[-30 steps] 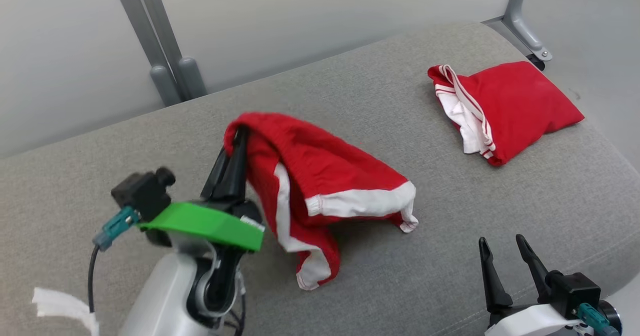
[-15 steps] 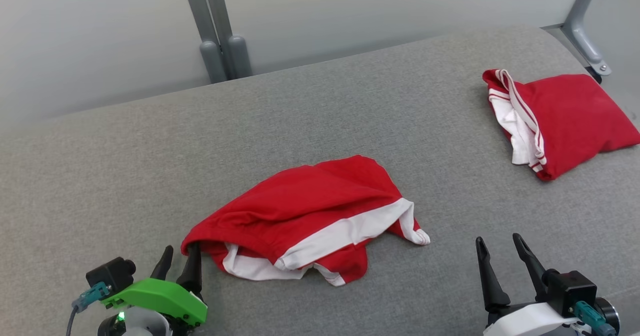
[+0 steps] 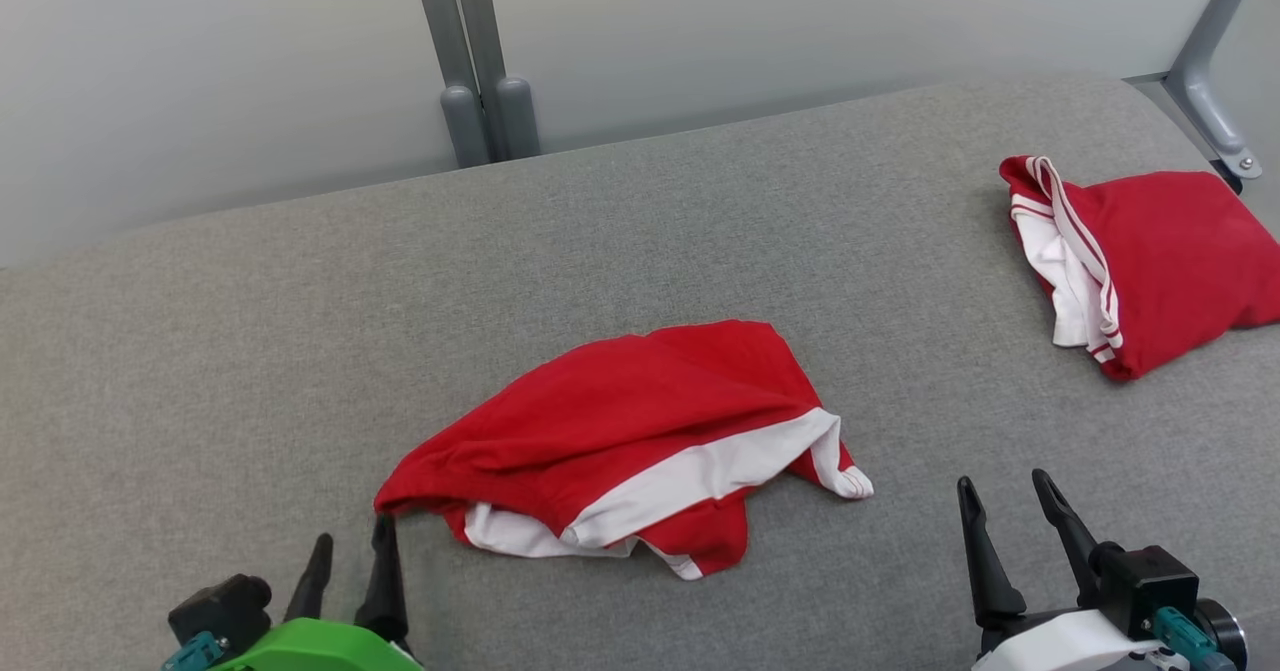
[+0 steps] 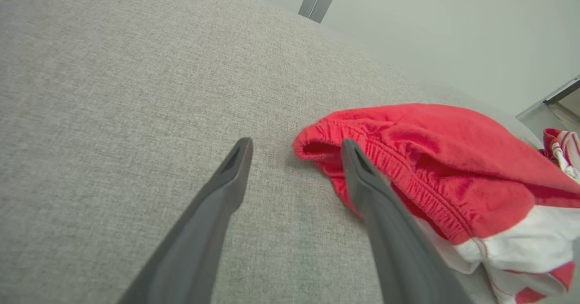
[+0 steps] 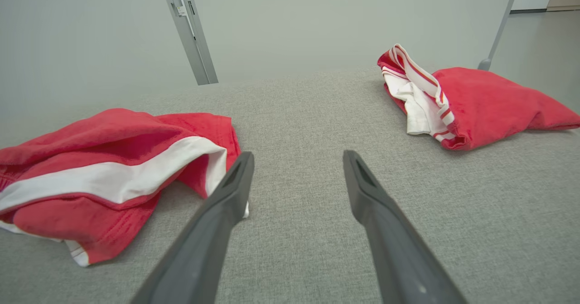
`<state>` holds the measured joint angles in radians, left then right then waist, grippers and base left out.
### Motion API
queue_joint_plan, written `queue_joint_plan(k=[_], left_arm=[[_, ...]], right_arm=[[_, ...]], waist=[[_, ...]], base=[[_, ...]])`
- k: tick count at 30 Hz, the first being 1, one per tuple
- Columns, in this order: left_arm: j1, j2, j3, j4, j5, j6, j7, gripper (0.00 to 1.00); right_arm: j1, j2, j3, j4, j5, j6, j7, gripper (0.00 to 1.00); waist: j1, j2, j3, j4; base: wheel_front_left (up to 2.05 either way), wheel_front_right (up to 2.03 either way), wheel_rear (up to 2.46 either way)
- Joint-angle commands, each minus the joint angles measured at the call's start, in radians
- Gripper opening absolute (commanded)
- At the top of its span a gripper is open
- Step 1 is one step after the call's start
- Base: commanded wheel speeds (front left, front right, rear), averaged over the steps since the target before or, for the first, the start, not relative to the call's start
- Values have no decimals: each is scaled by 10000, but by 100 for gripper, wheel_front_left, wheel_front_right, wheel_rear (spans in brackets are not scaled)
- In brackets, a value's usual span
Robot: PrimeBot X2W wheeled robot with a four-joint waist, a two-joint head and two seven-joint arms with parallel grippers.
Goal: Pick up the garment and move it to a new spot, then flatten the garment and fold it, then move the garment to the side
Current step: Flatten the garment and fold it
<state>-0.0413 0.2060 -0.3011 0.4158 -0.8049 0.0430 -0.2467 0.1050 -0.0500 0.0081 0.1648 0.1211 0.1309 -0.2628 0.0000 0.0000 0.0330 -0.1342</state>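
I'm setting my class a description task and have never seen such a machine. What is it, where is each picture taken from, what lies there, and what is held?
This is a wheeled robot with two arms, each ending in a gripper with two long dark fingers. One picture comes from a camera on its head, looking down; the other two from wrist cameras looking along the fingers. On the grey fabric surface lie crumpled red shorts with white trim, in the middle, and a folded red-and-white garment at the far right. The left gripper, beside the shorts, and the right gripper are both open; nothing is held.
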Motion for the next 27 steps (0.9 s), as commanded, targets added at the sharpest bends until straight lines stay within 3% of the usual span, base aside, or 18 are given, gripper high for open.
queue_joint_plan(k=[1, 5, 10, 17, 21, 23, 24, 25, 26, 27], left_arm=[[175, -42, -129, -502, -81, -11, 161, 100], [547, -271, -778, -1741, -347, -288, 1143, 100], [219, -896, -1484, -1632, -907, -252, 2432, 100], [-360, -1323, -985, -335, -2013, -159, 2619, 100], [-556, -1377, -810, 215, -2389, -452, 2563, 100], [-659, -1421, -758, 358, -2684, -832, 2586, 100], [-681, -1437, -745, 403, -2839, -957, 2641, 62], [-722, -1451, -774, 403, -2960, -1113, 2646, 42], [-733, -1466, -784, 409, -3046, -1184, 2635, 29], [-754, -1470, -816, 404, -3135, -1265, 2637, 7]], right_arm=[[106, -17, -2, -25, 13, -1, -27, 100], [59, -16, 72, -48, 44, -1, -27, 100], [-218, -17, 149, -53, -5, -3, -27, 100], [-321, -17, 170, -64, 0, -3, -27, 100], [-219, -17, 89, -58, 9, -3, -27, 100], [-193, -16, 91, -49, 15, -3, -27, 100], [-187, -16, 87, -37, 16, -3, -27, 100], [-180, -17, 88, -17, 17, -3, -27, 100], [-163, -16, 83, -5, 15, -3, -27, 100], [-155, -17, 75, 3, 18, -3, -27, 100]], waist=[[0, 0, -9, -27], [0, 0, 90, -108], [0, 0, 316, -390], [0, 0, 550, -924], [0, 0, 597, -1125], [0, 0, 592, -1182], [0, 0, 583, -1197], [0, 0, 557, -1214], [0, 0, 539, -1220], [0, 0, 517, -1221]], base=[[0, 0, 0], [0, 0, 0], [0, 0, 0], [0, 0, 0], [0, 0, 0], [0, 0, 0], [0, 0, 0], [0, 0, 0], [0, 0, 0], [0, 0, 0]])
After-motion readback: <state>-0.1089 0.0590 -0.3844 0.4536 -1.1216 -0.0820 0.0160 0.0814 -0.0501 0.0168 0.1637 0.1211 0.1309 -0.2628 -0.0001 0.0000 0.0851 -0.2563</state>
